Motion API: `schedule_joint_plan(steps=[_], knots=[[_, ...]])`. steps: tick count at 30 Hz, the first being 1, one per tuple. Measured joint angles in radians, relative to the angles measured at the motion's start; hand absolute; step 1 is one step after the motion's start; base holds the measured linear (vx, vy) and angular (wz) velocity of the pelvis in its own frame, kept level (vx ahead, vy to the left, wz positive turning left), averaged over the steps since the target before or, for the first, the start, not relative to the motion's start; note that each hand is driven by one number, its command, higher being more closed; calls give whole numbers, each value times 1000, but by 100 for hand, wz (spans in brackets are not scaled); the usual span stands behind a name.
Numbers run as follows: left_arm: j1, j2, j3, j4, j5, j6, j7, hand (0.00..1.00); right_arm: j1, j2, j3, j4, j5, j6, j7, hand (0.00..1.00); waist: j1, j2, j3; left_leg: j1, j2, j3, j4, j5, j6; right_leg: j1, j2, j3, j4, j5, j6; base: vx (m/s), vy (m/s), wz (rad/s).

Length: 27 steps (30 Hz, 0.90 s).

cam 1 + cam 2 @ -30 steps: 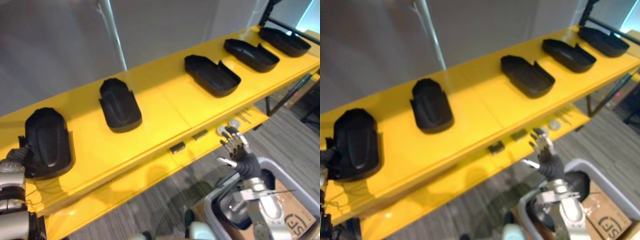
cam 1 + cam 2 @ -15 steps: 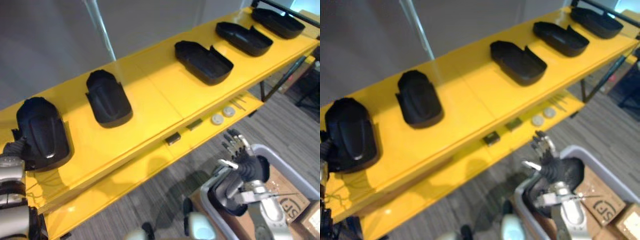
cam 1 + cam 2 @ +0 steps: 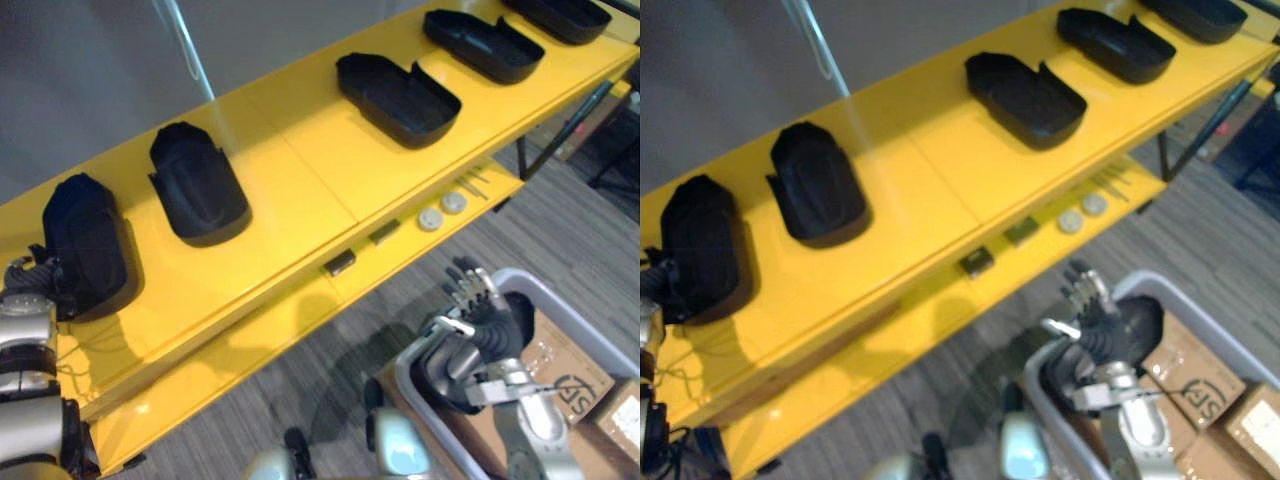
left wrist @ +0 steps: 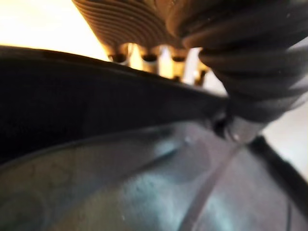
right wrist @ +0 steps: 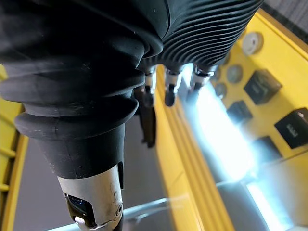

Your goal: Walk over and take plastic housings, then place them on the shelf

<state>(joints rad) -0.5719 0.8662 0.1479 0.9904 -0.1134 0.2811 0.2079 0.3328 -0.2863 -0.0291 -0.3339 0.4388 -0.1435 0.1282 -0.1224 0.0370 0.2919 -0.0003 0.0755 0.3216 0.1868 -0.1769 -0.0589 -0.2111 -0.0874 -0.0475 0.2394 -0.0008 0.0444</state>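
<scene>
step: placing leftmost housing (image 3: 85,245) on shelf (image 3: 300,180), I reckon | left hand (image 3: 28,280) at its edge, lower left, grip can't tell | right hand (image 3: 480,305) relaxed and empty, lower right | next: probably let go, fetch another

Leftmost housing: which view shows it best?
Left eye view: whole housing on the shelf, left hand at its near end. Right eye view shows nearly the same. Left wrist view gives its dark surface up close.

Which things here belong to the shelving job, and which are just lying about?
Job: five black housings, yellow shelf, left hand at the leftmost housing, right hand by the grey bin.
Lying about: two round discs, small dark blocks, cardboard boxes.
</scene>
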Motion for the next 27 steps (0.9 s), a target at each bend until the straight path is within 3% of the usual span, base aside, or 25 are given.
schedule_joint_plan(steps=[5,8,13,15,16,17,19,22,23,24,27], knots=[[0,15,6,0,11,3,123,0,10,0,18,0,-2,-20,0,0,0,0,0,0,0,-4,2,-1,0,3,-1,-3,0,0,0,-2,0,1],[-1,39,33,-29,6,-29,232,0,8,0,21,0,-2,-79,1,0,2,0,0,0,0,-7,1,0,0,5,-1,-6,-1,0,0,4,0,1],[-14,41,70,-126,5,-165,389,0,-54,-3,55,-4,1,-206,5,0,9,0,-1,19,3,-22,-3,0,0,42,-2,-27,-27,3,3,12,1,8],[-13,30,77,-212,12,-270,443,0,-105,-6,102,-12,22,-245,24,0,24,0,-4,38,6,-39,-9,0,0,81,0,-45,-53,7,5,15,6,18],[-11,25,79,-241,12,-294,457,0,-120,-6,114,-15,26,-248,27,0,30,0,-4,39,6,-42,-9,0,0,89,0,-51,-60,9,6,25,7,19],[11,15,84,-316,16,-349,482,0,-155,-9,154,-15,30,-251,27,0,35,0,-5,39,6,-54,-11,1,0,104,0,-64,-82,18,7,21,10,20],[76,-41,88,-462,33,-417,511,0,-193,-10,221,-14,26,-251,23,0,62,9,-29,33,5,-63,-16,5,2,115,0,-79,-119,33,9,42,18,23],[268,-248,103,-765,24,-508,517,0,-265,-2,360,-12,-9,-240,-4,0,91,33,-83,59,1,-113,-42,8,1,195,-1,-137,-197,47,14,125,34,43],[307,-290,108,-823,14,-521,510,0,-278,3,381,-12,-24,-238,-15,0,95,34,-89,72,1,-124,-44,8,1,213,-1,-149,-208,47,14,144,-4,54],[407,-392,109,-967,-8,-537,486,0,-311,25,426,-7,-54,-223,-41,0,119,34,-107,83,1,-151,-46,9,0,249,-1,-180,-231,47,14,89,-11,50],[578,-546,102,-1161,-23,-551,433,0,-365,53,475,31,-109,-191,-89,0,153,35,-133,87,-2,-201,-48,10,-2,293,-1,-235,-261,47,14,70,-13,61]])
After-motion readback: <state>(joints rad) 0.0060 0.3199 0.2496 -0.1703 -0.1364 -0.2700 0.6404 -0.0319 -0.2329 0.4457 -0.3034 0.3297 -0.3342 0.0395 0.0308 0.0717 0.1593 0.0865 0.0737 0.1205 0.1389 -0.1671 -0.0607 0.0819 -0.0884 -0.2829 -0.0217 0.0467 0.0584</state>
